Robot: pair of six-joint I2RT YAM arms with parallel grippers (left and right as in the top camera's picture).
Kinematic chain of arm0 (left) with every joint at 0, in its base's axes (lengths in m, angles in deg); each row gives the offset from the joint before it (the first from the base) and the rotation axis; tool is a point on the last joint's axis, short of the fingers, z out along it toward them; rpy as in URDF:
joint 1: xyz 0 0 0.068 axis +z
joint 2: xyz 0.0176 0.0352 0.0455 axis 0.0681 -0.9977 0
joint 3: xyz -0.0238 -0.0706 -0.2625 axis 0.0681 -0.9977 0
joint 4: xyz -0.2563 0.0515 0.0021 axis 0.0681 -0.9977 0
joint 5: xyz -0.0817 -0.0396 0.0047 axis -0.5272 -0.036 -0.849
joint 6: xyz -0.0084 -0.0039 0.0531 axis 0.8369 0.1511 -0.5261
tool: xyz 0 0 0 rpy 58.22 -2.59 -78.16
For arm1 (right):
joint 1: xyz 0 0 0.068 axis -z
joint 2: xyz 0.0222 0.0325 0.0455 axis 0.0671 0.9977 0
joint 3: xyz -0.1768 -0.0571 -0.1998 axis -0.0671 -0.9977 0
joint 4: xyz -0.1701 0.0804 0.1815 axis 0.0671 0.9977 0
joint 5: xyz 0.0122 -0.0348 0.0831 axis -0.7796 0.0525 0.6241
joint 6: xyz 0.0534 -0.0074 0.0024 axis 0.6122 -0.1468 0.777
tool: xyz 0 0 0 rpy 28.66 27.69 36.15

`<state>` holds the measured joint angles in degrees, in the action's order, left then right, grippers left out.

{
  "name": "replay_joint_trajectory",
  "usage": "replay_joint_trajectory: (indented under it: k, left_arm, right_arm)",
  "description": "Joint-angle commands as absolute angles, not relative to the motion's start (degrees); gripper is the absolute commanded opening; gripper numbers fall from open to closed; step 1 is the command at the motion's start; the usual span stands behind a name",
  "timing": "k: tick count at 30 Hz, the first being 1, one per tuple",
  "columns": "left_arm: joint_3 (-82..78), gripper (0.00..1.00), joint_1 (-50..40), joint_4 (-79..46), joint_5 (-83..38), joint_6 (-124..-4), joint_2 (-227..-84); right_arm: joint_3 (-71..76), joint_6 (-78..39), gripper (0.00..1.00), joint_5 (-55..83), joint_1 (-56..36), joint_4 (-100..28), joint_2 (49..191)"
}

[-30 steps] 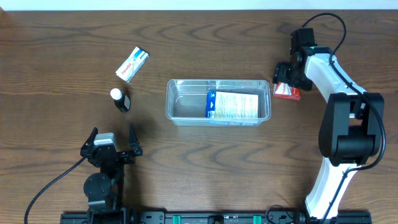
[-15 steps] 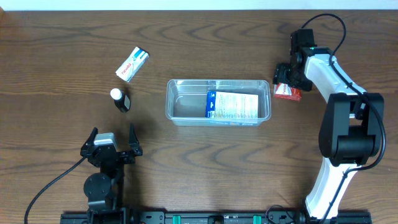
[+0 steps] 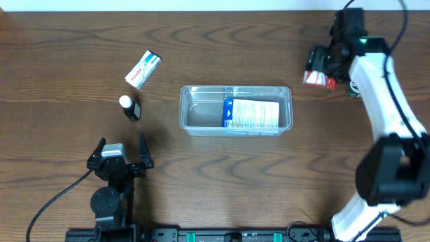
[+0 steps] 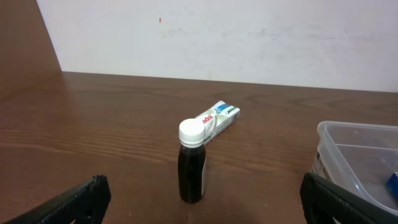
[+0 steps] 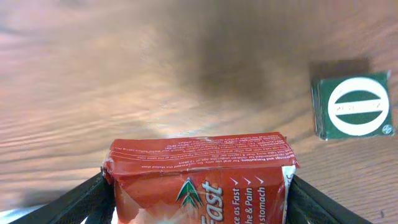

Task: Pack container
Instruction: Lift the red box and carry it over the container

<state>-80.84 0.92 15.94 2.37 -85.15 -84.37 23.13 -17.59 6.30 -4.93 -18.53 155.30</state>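
While right end effector [image 5: 198, 208] grips a cropped red box [image 5: 199, 165], left end effector [image 3: 121, 144] gapes.

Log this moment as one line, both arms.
left gripper: open, empty | right gripper: shut on red box, outside container | container: one blue-white packet inside

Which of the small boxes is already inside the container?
The blue-and-white box, lying flat in the right half of the container. The white box lies on the table to its left; the red box is in the right gripper.
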Motion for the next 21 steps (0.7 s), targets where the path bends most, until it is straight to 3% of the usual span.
replay_joint_trajectory:
  k: [1, 10, 16, 21]
  left_arm:
    - [-81.7, 0.98, 1.2, 13.8, 2.8, -85.3, -84.1]
    - [-81.7, 0.98, 1.2, 13.8, 2.8, -85.3, -84.1]
    - [-81.7, 0.98, 1.2, 13.8, 2.8, -85.3, -84.1]
    - [-81.7, 0.98, 1.2, 13.8, 2.8, -85.3, -84.1]
  right_arm:
    - [24.3, -18.2, 0.77, 16.7, -4.8, -18.4, 151.3]
    - [23.9, -18.2, 0.77, 36.4, -11.8, -22.2, 149.6]
    - [22.8, -16.9, 0.78, 35.5, -21.6, -24.7, 149.6]
    - [19.7, -12.6, 0.77, 24.8, -31.1, -28.8, 149.6]
